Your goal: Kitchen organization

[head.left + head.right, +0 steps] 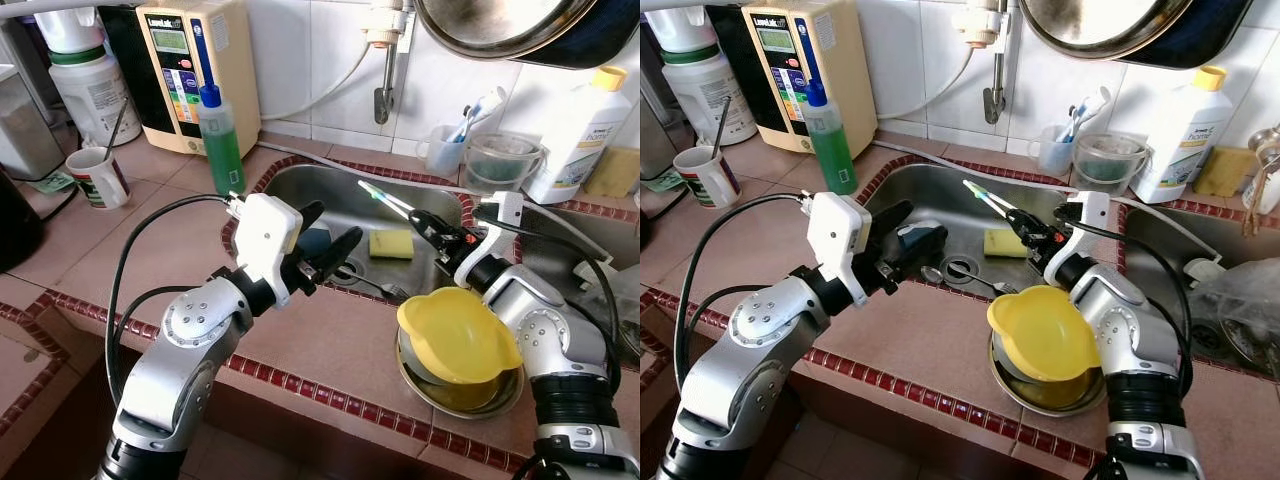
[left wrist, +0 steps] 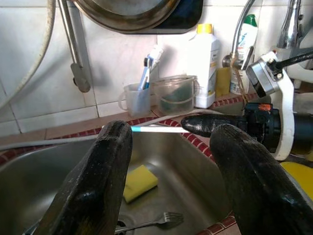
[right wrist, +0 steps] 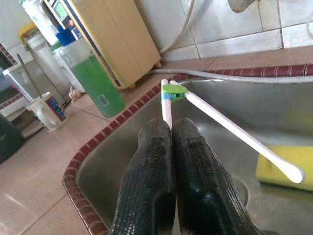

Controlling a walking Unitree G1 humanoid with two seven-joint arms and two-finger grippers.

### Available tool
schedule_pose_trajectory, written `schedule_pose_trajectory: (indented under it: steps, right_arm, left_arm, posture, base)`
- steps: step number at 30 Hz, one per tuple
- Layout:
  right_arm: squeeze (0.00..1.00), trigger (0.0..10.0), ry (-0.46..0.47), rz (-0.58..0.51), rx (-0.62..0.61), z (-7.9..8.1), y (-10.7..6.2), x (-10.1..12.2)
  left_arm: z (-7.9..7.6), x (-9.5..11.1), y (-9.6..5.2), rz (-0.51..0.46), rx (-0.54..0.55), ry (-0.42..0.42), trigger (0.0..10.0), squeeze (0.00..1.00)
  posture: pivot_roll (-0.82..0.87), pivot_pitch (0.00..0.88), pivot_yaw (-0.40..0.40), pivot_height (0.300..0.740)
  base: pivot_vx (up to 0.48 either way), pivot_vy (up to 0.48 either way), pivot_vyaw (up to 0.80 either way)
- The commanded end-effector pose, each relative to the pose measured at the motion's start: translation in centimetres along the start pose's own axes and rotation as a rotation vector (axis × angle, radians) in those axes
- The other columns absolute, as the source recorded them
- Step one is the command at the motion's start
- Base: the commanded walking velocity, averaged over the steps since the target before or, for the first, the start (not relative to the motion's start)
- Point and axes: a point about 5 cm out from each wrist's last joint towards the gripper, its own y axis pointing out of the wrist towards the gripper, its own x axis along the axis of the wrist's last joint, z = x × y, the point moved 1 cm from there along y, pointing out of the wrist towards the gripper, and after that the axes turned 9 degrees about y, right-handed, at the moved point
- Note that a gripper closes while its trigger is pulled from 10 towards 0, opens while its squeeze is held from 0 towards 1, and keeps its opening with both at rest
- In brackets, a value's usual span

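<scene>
Reaching over the sink [image 1: 300, 185], the right hand [image 1: 428, 224] had its two black fingers pressed together on the handle of a pair of white tongs [image 3: 215, 116] joined by a green hinge, the arms splayed out above the basin, presumably so the utensil could be carried clear of the sink to wherever it belonged. Nearest the robot, on the tiled counter [image 1: 330, 350], a yellow bowl [image 1: 458, 334] sat tilted inside a steel one, likely stacked there as part of the tidying. The left hand [image 1: 322, 246] hung wide open and empty above the sink's near edge, aimed toward the tongs, perhaps ready to receive or steady them. Down in the basin lay a yellow sponge [image 1: 391, 243], a fork [image 2: 146, 221] and a dark blue object partly covered by the left hand; what it was could not be told. Farther back stood a green soap bottle [image 1: 220, 140], a mug [image 1: 98, 176] with something standing in it, a cup of toothbrushes [image 1: 445, 148], a clear tub [image 1: 500, 160] and a white jug [image 1: 575, 135]. A pan hanging overhead was cut off by the frame, and how far the fingers overlapped the tongs' handle stayed hidden.
</scene>
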Motion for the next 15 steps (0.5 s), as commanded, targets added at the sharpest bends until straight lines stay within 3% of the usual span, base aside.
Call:
schedule_pose_trajectory:
  steps: [1,5,9,11,15]
  right_arm:
    - [0.0,10.0,-0.002,-0.019,0.001,0.2,0.0,0.7]
    - [0.0,10.0,0.007,-0.023,-0.008,0.1,-0.1,0.9]
    - [0.0,10.0,0.004,-0.023,-0.015,-0.1,-0.1,1.0]
    - [0.0,10.0,0.011,-0.027,-0.02,-0.2,-0.1,1.2]
    - [0.0,10.0,0.011,-0.025,-0.025,-0.2,-0.1,1.3]
  left_arm:
    - [0.0,0.6,-0.1,-0.015,-0.004,0.01,10.0,0.0]
    - [-0.3,0.9,-0.1,-0.028,-0.024,-0.007,10.0,0.0]
    - [-1.3,1.9,-1.0,-0.085,-0.12,-0.009,10.0,0.0]
    - [-2.1,1.6,-1.6,-0.073,-0.19,-0.022,10.0,0.0]
    - [-2.9,0.8,-2.1,-0.029,-0.259,0.03,10.0,0.0]
  posture:
    - [0.01,0.036,0.049,0.74]
    - [0.01,0.036,0.048,0.74]
    - [0.01,0.037,0.046,0.74]
    - [0.01,0.037,0.045,0.74]
    - [0.01,0.041,0.043,0.74]
  base:
    - [0.0,0.0,0.0]
    - [0.0,0.0,0.0]
    - [0.0,0.0,0.0]
    - [0.0,0.0,0.0]
    - [0.0,0.0,0.0]
